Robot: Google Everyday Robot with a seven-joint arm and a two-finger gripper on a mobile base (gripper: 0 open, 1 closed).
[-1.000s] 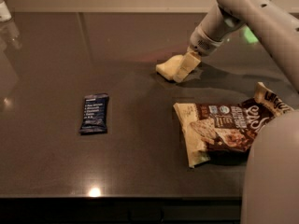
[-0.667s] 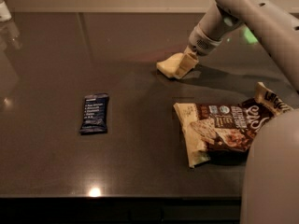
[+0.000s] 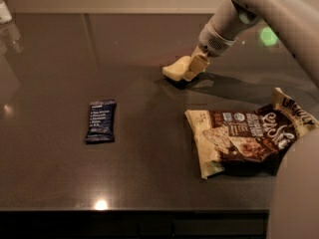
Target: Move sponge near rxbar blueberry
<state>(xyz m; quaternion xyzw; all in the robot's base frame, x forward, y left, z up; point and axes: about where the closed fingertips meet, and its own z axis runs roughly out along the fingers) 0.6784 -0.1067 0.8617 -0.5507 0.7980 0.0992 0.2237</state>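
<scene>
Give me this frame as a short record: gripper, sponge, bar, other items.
gripper: against the right end of the sponge, far side of the table
sponge: pale yellow, right of centre
bar: dark blue, flat, left of centre, well apart from sponge
chip bag: flat, right side, nearer the camera than sponge
task: sponge not yet near bar

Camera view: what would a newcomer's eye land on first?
The big brown-and-cream chip bag lying crumpled at right on the dark table, and the pale arm slanting in from top right, its gripper at the sponge near the back middle. Then the small dark blue rxbar blueberry, alone at left, well apart from the sponge.
</scene>
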